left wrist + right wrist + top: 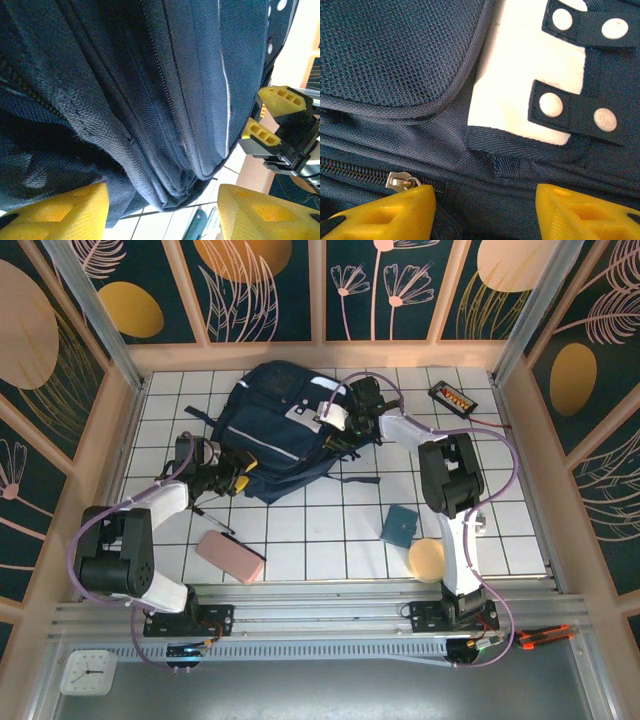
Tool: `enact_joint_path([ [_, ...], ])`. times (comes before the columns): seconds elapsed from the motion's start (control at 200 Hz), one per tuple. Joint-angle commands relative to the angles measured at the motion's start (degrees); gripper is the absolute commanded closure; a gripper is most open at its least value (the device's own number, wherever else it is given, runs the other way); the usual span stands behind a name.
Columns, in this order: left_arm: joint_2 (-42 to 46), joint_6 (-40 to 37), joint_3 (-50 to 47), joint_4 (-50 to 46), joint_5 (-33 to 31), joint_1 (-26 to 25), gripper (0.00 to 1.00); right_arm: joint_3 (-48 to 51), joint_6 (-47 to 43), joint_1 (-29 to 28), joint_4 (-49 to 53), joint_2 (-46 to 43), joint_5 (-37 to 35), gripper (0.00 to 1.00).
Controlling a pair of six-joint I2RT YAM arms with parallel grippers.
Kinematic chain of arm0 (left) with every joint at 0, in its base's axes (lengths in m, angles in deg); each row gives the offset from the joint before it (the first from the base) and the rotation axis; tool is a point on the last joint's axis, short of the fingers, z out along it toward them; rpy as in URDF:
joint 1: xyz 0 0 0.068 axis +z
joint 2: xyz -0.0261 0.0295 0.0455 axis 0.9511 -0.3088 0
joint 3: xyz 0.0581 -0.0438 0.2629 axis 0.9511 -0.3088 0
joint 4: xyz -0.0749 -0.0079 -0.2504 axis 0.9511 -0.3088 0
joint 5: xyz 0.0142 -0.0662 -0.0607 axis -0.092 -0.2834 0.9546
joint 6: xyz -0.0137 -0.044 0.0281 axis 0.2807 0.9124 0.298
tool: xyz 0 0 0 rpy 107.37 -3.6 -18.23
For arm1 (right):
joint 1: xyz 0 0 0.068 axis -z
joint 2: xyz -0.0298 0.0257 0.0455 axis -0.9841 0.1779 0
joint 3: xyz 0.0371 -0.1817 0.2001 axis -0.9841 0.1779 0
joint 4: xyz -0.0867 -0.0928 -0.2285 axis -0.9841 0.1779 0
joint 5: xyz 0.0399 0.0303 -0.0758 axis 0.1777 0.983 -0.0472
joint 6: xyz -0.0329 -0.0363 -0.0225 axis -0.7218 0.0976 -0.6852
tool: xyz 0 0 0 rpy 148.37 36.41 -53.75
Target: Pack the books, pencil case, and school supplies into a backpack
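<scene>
Top external view: the backpack (285,430) lies flat at the middle-back of the tiled worktop (320,540). The left tool (232,476) is at its near-left corner and the right tool (352,418) is on its right side. Both tools stand apart, clamped on nothing. The left straddles a soft fold of the corner; the right sits over the zip, with the metal zip pull (400,181) by one finger. Pencil case (230,557), pen (212,518) and pad (400,525) lie on the worktop nearer the arms, unpacked.

I judge the step to be opening the bag, since the zip looks shut. Next the right tool must pinch that small pull while the left pins the corner. The cloth is coarse navy weave, with a mesh panel and a smooth white patch (520,75). It looks limp and will likely bunch unless held taut.
</scene>
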Motion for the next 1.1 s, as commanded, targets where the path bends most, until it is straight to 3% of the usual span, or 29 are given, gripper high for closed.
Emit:
enact_joint_path([
  [0.0,-1.02,1.35,-0.6,2.27,1.29,0.36,0.4,1.69,0.4,0.61,3.81,-1.86,2.35,0.44],
  [0.285,-2.51,1.33,-0.12,2.97,1.96,0.31,0.4,0.69,-2.38,0.98,8.42,-3.82,5.3,0.43],
  [0.726,-3.24,1.52,-0.56,3.77,2.73,0.72,0.38,-0.59,-2.81,-1.02,8.92,0.57,-0.69,0.45],
  [0.871,-3.08,1.52,-0.57,3.69,2.68,0.71,0.37,-1.27,-2.56,-1.68,8.55,1.22,-1.7,0.52],
  [1.096,-2.63,1.71,-0.84,3.86,2.51,0.71,0.37,2.13,-2.94,-2.58,7.2,-1.56,-4.0,0.79],
])
